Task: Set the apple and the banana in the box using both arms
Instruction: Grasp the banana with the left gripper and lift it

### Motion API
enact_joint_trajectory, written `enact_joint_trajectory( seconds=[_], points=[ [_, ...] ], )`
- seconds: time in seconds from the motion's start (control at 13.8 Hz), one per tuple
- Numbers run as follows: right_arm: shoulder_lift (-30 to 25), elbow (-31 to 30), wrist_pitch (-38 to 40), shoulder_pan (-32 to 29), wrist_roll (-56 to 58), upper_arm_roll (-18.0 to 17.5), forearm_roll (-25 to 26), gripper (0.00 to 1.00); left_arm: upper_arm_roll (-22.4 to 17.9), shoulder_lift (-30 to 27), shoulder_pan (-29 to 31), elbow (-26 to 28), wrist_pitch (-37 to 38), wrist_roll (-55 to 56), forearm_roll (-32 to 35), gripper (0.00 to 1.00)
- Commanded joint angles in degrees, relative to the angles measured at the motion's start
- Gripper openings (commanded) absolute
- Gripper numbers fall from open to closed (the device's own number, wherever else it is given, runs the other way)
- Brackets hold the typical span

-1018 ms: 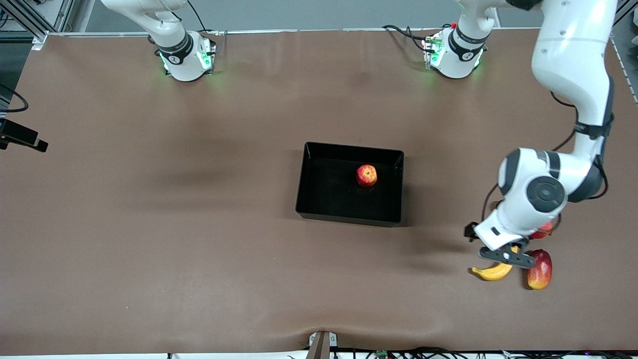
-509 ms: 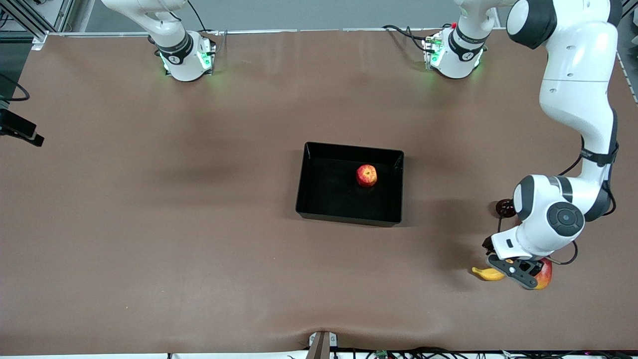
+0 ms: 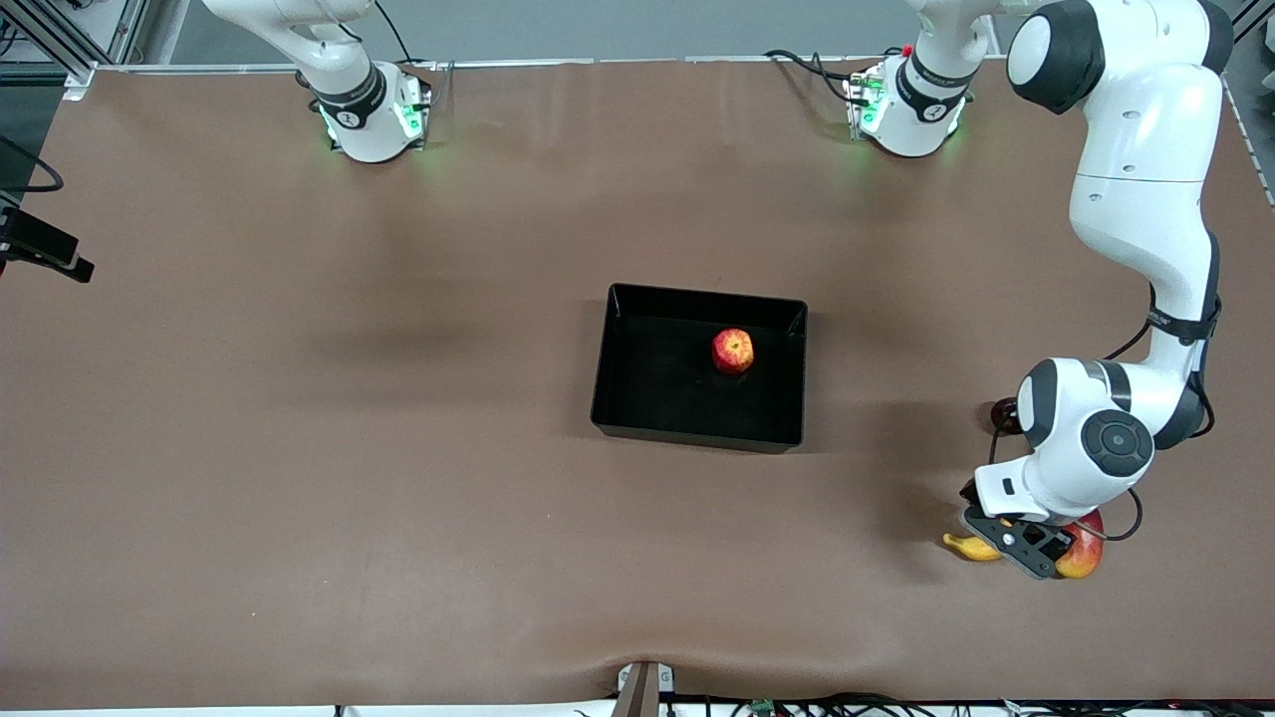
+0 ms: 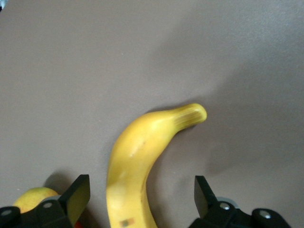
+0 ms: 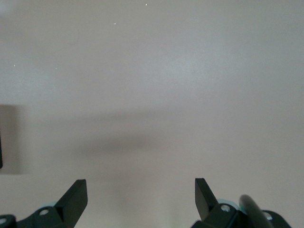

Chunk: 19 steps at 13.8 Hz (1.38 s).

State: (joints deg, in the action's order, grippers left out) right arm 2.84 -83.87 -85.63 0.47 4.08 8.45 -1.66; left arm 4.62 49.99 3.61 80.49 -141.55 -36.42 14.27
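Note:
The red apple (image 3: 732, 351) lies inside the black box (image 3: 618, 398) at the table's middle. The yellow banana (image 3: 968, 547) lies on the table near the front camera, toward the left arm's end. My left gripper (image 3: 1021, 543) is low over the banana, open, one finger on each side of it. In the left wrist view the banana (image 4: 137, 161) runs between the open fingertips (image 4: 78, 192) without touching them. My right gripper (image 5: 141, 194) is open and empty over bare table; in the front view only a black piece at the frame's edge (image 3: 45, 261) shows.
A red-yellow mango (image 3: 1084, 553) lies right beside the banana, partly under the left gripper. A small dark round object (image 3: 1004, 413) sits by the left arm's wrist. Both arm bases stand along the table edge farthest from the front camera.
My left gripper has moved toward the front camera and come down over the banana, now straddling it. The apple and box have not moved.

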Motion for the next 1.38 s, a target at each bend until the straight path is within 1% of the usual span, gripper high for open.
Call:
enact_joint_trajectory(
  seconds=[0.0, 0.07, 0.22, 0.29, 0.44, 0.51, 0.58, 0.87, 0.95, 1.09, 1.16, 1.24, 1.31],
  points=[
    [-0.6, 0.0, 0.3, 0.1, 0.0, -0.8, 0.6, 1.0, -1.2, 1.9, 0.3, -1.5, -2.8, -2.2, 1.1, 0.9],
    [-0.6, 0.0, 0.2, 0.1, 0.0, -0.8, 0.6, 1.0, -1.3, 2.0, 0.3, -1.5, -2.8, -2.2, 1.1, 0.85],
    [-0.7, 0.0, 0.2, 0.2, 0.0, -0.9, 0.5, 1.0, -1.3, 2.1, 0.5, -1.5, -2.8, -1.7, 1.0, 0.69],
    [-0.8, 0.0, -0.1, 0.3, 0.0, -0.8, 0.6, 1.0, -1.3, 2.1, 1.1, -1.4, -2.9, -1.7, 0.9, 0.55],
    [-1.8, -1.3, -2.4, 0.4, 0.1, -0.8, 0.6, 1.0, -1.3, 1.8, 1.2, -1.4, -2.9, -1.6, 0.5, 0.16],
    [-2.7, -2.4, -2.9, 0.4, 0.1, -0.9, 0.6, 1.0, -1.3, 1.5, 1.2, -1.4, -2.9, -1.6, 0.4, 0.01],
    [-3.5, -3.7, -3.0, 0.6, 0.1, -0.9, 0.6, 1.0, -1.2, 1.3, 1.2, -1.4, -2.9, -1.7, 0.3, 0.0],
    [-5.4, -6.1, -2.1, 0.9, 0.1, -0.8, 0.6, 1.0, -0.6, -0.6, 1.3, -1.1, -2.2, -1.8, -4.2, 0.0],
    [-6.2, -7.5, -2.6, 1.0, 0.1, -0.8, 0.6, 1.0, -0.1, -1.6, 1.3, -1.0, -1.1, -1.8, -4.4, 0.0],
    [-6.6, -8.0, -2.8, 0.9, 0.1, -0.8, 0.6, 1.0, 2.0, -3.9, 1.7, -1.1, 2.4, -1.7, -4.5, 0.0],
    [-6.6, -8.0, -2.8, 1.0, 0.1, -0.8, 0.6, 1.0, 2.1, -5.1, 1.3, -1.1, 3.6, -1.6, -4.9, 0.0],
    [-6.6, -8.0, -2.8, 1.0, 0.1, -0.8, 0.6, 1.0, 2.4, -6.6, 0.9, -1.1, 5.0, -1.2, -6.3, 0.0],
    [-6.5, -8.0, -2.8, 1.0, 0.1, -0.8, 0.6, 1.0, 3.5, -7.9, 1.0, -1.1, 7.1, 0.0, -7.9, 0.0]
  ],
)
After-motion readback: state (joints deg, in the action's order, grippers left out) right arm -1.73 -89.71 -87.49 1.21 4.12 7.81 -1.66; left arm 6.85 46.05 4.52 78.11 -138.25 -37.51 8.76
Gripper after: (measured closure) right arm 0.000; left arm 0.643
